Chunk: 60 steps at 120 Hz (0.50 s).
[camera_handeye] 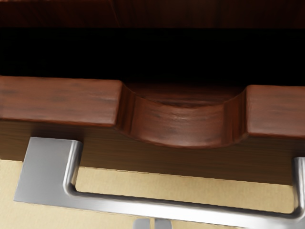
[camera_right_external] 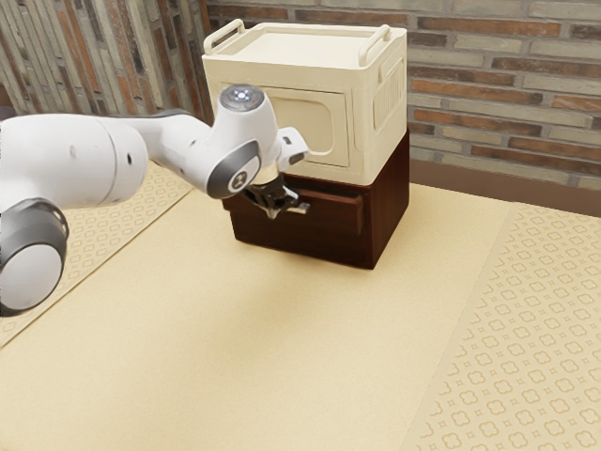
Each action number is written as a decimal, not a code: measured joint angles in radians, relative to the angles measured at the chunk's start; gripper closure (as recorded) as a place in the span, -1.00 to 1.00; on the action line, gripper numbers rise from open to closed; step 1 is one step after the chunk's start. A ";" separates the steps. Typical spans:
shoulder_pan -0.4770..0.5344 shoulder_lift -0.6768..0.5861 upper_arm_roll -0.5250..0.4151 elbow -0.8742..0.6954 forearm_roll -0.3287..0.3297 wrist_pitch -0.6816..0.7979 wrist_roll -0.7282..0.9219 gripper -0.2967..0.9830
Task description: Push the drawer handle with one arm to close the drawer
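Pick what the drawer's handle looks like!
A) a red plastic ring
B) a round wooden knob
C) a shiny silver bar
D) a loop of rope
C: the handle is a shiny silver bar with bent ends, on the front of the brown wooden drawer.
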<state>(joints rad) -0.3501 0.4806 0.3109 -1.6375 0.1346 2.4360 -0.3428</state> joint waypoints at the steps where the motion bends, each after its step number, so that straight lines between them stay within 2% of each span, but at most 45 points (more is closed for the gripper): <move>1: 0.001 0.002 0.000 0.001 0.000 0.001 0.000 0.69; 46: 0.016 0.077 -0.004 0.094 -0.002 0.037 0.001 0.69; 60: 0.048 0.081 -0.041 0.092 0.010 0.048 0.002 0.69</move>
<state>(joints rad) -0.3020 0.5613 0.2700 -1.5453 0.1444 2.4845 -0.3409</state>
